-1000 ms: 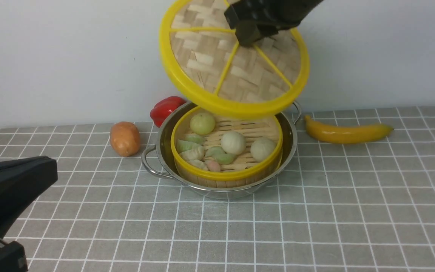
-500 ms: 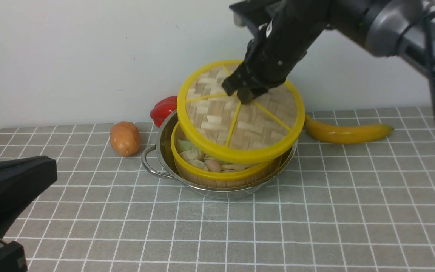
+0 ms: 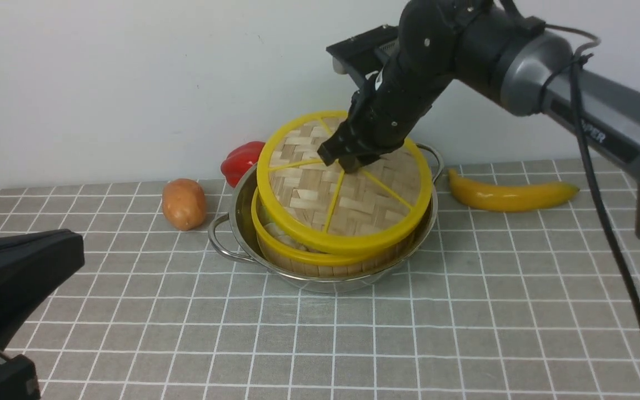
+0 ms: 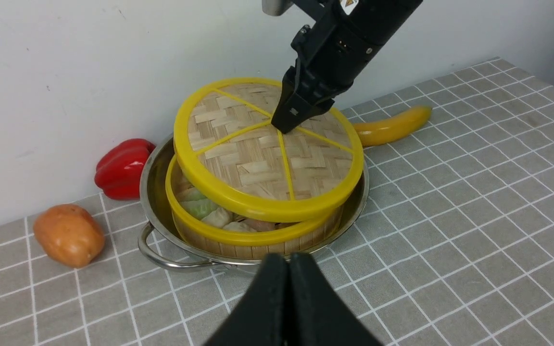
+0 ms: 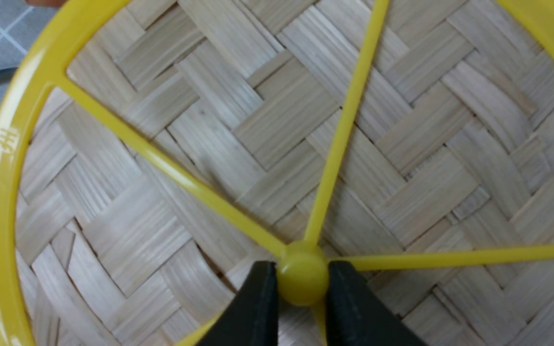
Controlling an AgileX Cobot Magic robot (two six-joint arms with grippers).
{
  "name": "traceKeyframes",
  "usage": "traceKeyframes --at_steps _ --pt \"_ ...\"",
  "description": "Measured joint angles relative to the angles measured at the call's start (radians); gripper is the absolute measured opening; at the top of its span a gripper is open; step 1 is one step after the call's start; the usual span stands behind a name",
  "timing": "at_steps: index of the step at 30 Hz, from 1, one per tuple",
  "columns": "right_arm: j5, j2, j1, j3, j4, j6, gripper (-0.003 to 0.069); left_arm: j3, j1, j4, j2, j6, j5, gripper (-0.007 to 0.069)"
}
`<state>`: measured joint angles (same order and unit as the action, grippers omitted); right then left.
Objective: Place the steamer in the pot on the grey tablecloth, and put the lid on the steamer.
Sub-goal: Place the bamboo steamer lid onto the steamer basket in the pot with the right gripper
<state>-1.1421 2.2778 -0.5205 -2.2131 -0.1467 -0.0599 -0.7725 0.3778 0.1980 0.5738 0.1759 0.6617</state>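
Grey tablecloth [image 3: 464, 311]; right jaws clamp knob [image 5: 302, 278] of lid [image 3: 309, 205], perhaps touching steamer [image 3: 325, 269].

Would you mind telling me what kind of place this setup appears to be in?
Probably a robotics test bench staged as a kitchen: a grey tablecloth against a bare white wall, a pot holding a steamer, and a banana and red pepper laid out loose like props.

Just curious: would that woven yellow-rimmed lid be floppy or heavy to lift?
Probably stiff: the lid looks flat though tilted over the steamer. Likely light: the right gripper holds it by the small knob alone. It might pivot there.
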Motion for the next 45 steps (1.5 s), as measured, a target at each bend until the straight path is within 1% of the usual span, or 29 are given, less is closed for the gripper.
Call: traceKeyframes --at_steps 7,11,45 --pt "0.052 0.017 0.0 0.0 -0.041 -0.023 0.0141 0.0 0.0 0.0 0.0 0.0 0.0 -0.0022" --pt "0.065 0.022 0.0 0.0 -0.043 -0.024 0.0141 0.0 0.0 0.0 0.0 0.0 0.0 -0.0022" --pt "0.103 0.073 0.0 0.0 -0.077 -0.052 0.0141 0.0 0.0 0.0 0.0 0.0 0.0 -0.0019"
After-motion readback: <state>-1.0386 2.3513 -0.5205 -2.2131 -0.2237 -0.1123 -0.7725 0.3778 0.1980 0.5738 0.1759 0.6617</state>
